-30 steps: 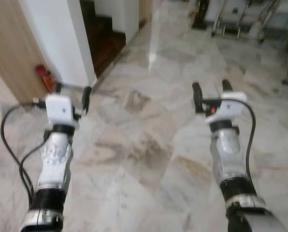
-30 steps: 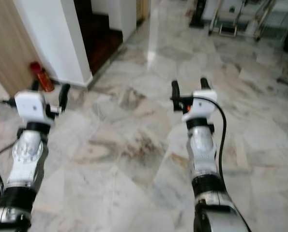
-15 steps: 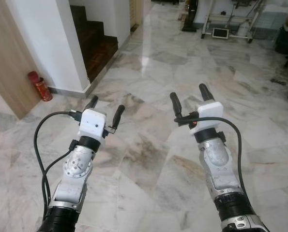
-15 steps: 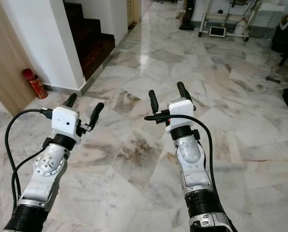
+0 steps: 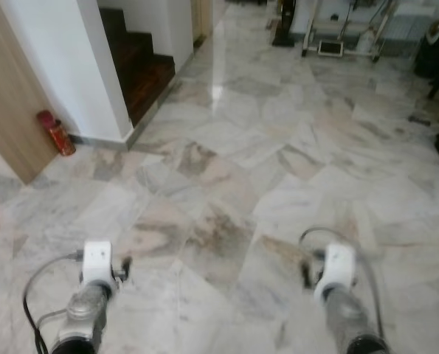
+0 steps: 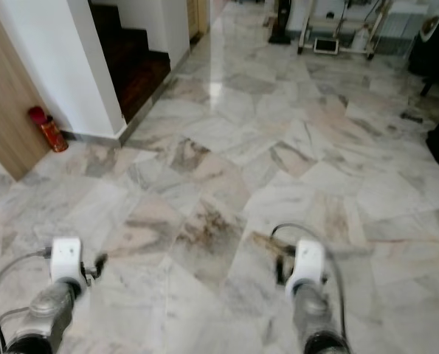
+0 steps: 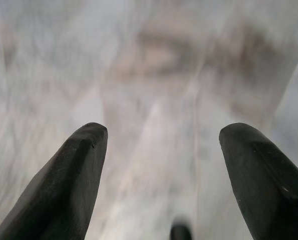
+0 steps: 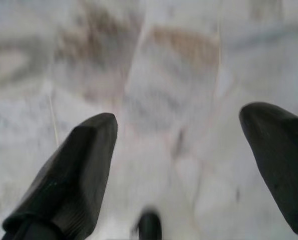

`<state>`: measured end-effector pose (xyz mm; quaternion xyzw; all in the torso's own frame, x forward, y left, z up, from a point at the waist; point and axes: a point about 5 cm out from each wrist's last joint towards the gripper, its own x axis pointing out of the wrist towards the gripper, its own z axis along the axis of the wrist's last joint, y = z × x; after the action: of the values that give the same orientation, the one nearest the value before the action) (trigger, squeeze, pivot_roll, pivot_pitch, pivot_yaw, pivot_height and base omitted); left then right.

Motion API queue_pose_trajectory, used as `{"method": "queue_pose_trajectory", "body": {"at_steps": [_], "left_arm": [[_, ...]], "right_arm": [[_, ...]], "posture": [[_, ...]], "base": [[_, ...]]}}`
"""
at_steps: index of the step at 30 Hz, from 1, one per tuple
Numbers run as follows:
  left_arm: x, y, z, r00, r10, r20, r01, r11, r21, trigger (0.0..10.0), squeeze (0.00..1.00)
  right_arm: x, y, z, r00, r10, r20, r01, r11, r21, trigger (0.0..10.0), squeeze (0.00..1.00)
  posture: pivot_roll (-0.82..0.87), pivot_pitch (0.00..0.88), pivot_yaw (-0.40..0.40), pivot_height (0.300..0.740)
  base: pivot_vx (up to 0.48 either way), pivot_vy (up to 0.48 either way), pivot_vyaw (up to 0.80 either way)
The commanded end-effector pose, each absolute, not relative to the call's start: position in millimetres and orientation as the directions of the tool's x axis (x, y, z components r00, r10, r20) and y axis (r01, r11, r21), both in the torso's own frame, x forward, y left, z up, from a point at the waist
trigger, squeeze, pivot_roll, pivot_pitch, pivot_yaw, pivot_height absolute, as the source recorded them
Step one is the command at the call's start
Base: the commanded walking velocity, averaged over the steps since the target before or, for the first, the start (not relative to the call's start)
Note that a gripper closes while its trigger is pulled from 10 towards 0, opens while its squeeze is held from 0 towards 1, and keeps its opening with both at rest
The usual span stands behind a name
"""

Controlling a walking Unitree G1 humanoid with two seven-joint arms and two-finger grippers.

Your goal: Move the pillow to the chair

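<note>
Floor: shiny marble tiles, grey, white and brown, spreading wide and far.
Stairs: dark wood steps, far left, behind a white wall.
Red can: small, round, standing far left by a wooden panel.
Pillow and chair: nowhere among these things, so could not tell which way to reach or which arm was nearer.
Left gripper: black fingers spread wide, holding nothing, pointed down at blurry tile.
Right gripper: spread wide too, holding nothing.

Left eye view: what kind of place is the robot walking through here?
Probably a home's open hall: a polished marble floor, dark wooden stairs beside a white wall, and a red fire extinguisher standing at the wall's foot.
</note>
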<state>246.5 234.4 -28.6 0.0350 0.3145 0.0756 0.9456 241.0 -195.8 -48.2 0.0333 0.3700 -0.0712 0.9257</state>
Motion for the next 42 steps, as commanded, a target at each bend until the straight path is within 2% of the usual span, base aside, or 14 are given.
{"method": "queue_pose_trajectory", "body": {"at_steps": [1, 2, 4, 9, 11, 15, 18, 29, 42], "left_arm": [[238.0, 232.3, -37.1, 0.756, 0.153, -0.636, -0.087, 0.987, 0.134, 10.0, 0.0], [228.6, 222.8, -47.5, 0.725, 0.11, -0.68, -0.01, 0.989, 0.15, 10.0, 0.0], [213.2, 212.6, -60.8, 0.673, 0.077, -0.736, 0.053, 0.987, 0.151, 10.0, 0.0], [180.6, 213.5, -80.9, 0.568, 0.131, -0.813, -0.041, 0.99, 0.131, 10.0, 0.0], [175.7, 212.3, -83.7, 0.55, 0.131, -0.825, -0.042, 0.991, 0.129, 10.0, 0.0], [173.5, 211.7, -85.1, 0.535, 0.138, -0.834, -0.034, 0.989, 0.142, 10.0, 0.0], [178.2, 212.6, -82.8, 0.546, 0.15, -0.824, -0.078, 0.989, 0.129, 10.0, 0.0], [178.0, 210.3, -83.1, 0.558, 0.151, -0.816, -0.097, 0.988, 0.117, 10.0, 0.0], [176.7, 209.1, -83.8, 0.557, 0.151, -0.817, -0.114, 0.988, 0.104, 10.0, 0.0]], "right_arm": [[240.6, -196.3, -48.6, 0.709, -0.102, -0.698, 0.155, 0.988, 0.013, 10.0, 0.0], [231.0, -192.8, -56.6, 0.673, -0.09, -0.734, 0.138, 0.99, 0.006, 10.0, 0.0], [218.7, -187.5, -65.6, 0.63, -0.068, -0.773, 0.121, 0.993, 0.012, 10.0, 0.0], [201.4, -179.3, -77.2, 0.556, -0.017, -0.831, 0.066, 0.998, 0.024, 10.0, 0.0], [197.2, -176.6, -79.8, 0.532, 0.006, -0.846, 0.039, 0.999, 0.032, 10.0, 0.0], [193.3, -173.5, -82.1, 0.518, 0.023, -0.855, 0.02, 0.999, 0.038, 10.0, 0.0], [194.9, -173.4, -81.2, 0.526, 0.024, -0.85, 0.028, 0.999, 0.046, 10.0, 0.0], [199.3, -173.3, -78.7, 0.538, 0.044, -0.842, -0.03, 0.999, 0.034, 10.0, 0.0], [199.6, -175.0, -78.5, 0.531, 0.045, -0.846, -0.035, 0.999, 0.031, 10.0, 0.0]], "posture": [[-0.01, 0.0, 0.021, 0.74], [0.0, 0.0, 0.017, 0.74], [0.01, 0.0, 0.016, 0.74], [0.0, 0.0, 0.02, 0.74], [0.0, 0.0, 0.02, 0.74], [0.0, 0.0, 0.021, 0.74], [0.01, 0.0, 0.02, 0.74], [0.01, 0.0, 0.016, 0.74], [0.01, 0.0, 0.013, 0.74]], "base": [[0.0, 0.0, 0.0], [0.0, 0.0, 0.0], [0.0, 0.0, 0.0], [0.0, 0.0, 0.0], [0.0, 0.0, 0.0], [0.0, 0.0, 0.0], [0.0, 0.0, 0.0], [0.0, 0.0, 0.0], [0.0, 0.0, 0.8]]}}
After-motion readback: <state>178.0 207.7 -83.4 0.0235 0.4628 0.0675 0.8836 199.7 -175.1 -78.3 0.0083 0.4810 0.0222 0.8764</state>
